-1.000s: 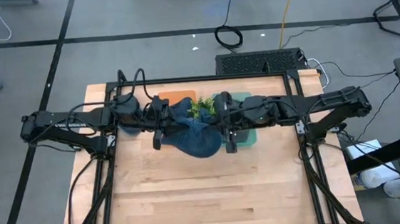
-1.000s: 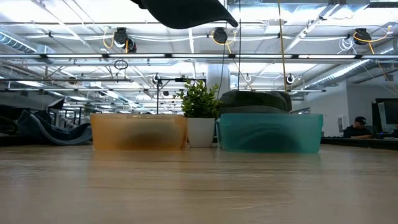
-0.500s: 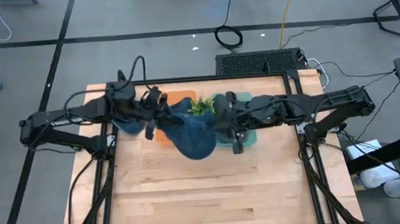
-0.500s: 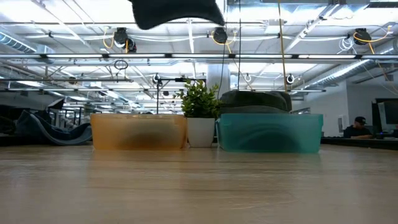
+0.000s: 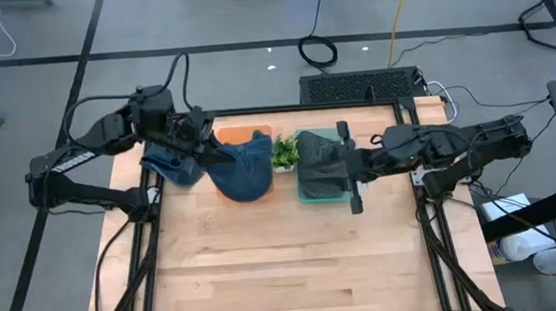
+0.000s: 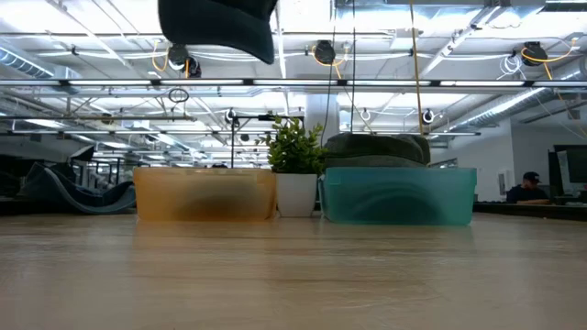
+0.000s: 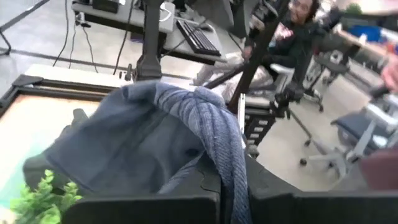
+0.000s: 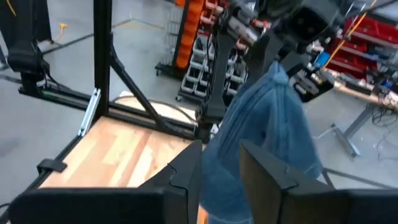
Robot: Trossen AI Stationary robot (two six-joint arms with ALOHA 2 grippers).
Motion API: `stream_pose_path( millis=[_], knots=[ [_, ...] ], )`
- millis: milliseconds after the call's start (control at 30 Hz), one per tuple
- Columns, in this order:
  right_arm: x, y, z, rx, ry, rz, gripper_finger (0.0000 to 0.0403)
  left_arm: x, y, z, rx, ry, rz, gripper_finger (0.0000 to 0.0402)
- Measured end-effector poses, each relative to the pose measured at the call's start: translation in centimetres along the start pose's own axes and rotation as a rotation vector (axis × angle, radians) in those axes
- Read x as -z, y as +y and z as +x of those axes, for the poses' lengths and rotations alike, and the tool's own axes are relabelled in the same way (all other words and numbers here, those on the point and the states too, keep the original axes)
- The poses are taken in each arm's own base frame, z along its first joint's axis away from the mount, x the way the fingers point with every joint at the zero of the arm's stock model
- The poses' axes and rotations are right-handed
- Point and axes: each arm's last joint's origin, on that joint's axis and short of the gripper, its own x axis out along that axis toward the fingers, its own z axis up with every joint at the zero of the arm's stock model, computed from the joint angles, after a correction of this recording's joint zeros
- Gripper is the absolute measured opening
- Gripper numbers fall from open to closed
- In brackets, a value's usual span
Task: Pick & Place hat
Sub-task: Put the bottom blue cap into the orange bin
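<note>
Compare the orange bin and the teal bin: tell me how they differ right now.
The orange bin shows a dim dark shape inside from the low view; the teal bin holds a dark hat bulging above its rim. From above, the blue hat hangs over the orange bin, held by the left hand, while the teal bin is mostly covered by the dark hat in it. Both are translucent tubs flanking the potted plant.

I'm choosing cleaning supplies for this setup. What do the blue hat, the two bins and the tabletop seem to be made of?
The blue hat looks like soft denim-like cloth: it folds and droops where it hangs. The orange bin and teal bin seem translucent plastic with a frosted finish, since shapes show dimly through their walls. The tabletop looks like pale wood planks, with visible grain and joints.
</note>
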Motion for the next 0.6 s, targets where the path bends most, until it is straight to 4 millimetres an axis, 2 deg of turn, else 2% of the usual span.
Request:
stream_pose_path(
  millis=[233, 600],
  knots=[
    [-0.3, -0.1, -0.3, 0.003, -0.024, -0.011, 0.0093, 1.1, 1.1, -0.8, -0.015, 0.114, 0.141, 0.0003],
    [-0.3, -0.1, -0.3, 0.002, -0.022, -0.009, 0.0094, 3.4, 4.4, 1.0, -0.011, 0.335, 0.363, 0.0003]
  ],
)
